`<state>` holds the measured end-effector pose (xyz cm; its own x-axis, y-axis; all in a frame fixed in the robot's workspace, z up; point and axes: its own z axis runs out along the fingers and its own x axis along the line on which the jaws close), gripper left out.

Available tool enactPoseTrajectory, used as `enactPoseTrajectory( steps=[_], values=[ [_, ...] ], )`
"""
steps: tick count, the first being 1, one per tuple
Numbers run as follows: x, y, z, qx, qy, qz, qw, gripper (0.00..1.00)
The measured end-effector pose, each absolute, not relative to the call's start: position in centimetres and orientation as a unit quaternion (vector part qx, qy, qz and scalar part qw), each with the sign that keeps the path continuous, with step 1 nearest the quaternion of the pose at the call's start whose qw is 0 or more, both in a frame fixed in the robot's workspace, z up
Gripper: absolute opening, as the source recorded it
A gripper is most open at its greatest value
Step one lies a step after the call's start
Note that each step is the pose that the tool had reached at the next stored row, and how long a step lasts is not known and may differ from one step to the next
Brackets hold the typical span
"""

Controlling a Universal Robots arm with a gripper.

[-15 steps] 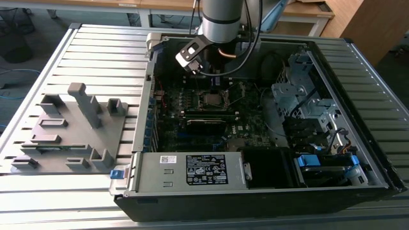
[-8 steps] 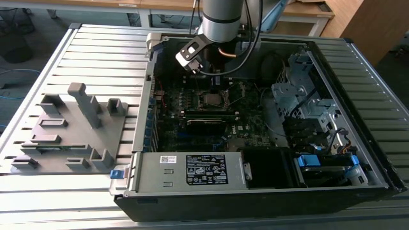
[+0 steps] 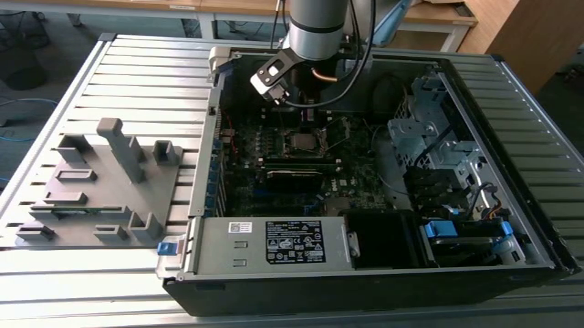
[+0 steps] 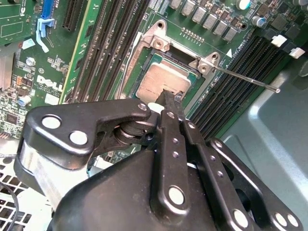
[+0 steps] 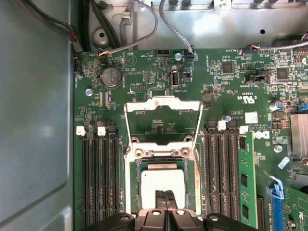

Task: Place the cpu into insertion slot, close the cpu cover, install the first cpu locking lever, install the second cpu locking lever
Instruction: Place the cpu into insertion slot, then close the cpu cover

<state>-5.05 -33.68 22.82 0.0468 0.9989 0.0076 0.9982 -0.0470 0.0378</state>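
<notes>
Exterior view: one arm (image 3: 315, 27) reaches down into one open computer case (image 3: 511, 171) on a slatted table (image 3: 137, 75). One grey fixture block (image 3: 100, 184) sits at the exterior view's left. The insertion slot (image 3: 303, 141) is mid-motherboard, right under the arm's tool.

Second wrist view: one gripper (image 4: 167, 96) with two fingers pressed together and nothing between them. The tips are at the edge of the cpu (image 4: 161, 79), and I can't tell if they touch it. The one cpu lies flat in the slot. One locking lever (image 4: 245, 79), a thin steel rod, juts out from the slot's corner, unlatched.

First wrist view: the cpu (image 5: 162, 180) is seated square in the insertion slot (image 5: 134, 192). The gripper (image 5: 165, 193) is over its near edge, both fingers (image 5: 160, 198) side by side with no gap. One cpu cover (image 5: 162, 102) is swung open on its hinge, off the cpu, and the green motherboard (image 5: 144, 67) shows through its cut-out. There are four long black slots (image 5: 103, 178) on each side of the socket, by my count, and one coin battery (image 5: 111, 76).
</notes>
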Motion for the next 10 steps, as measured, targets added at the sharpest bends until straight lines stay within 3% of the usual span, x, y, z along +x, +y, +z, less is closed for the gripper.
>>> enactPoseTrajectory(
  steps=[10],
  values=[
    [-5.05,-33.68,23.20,0.723,0.690,0.016,0.011,0.10]
  ],
)
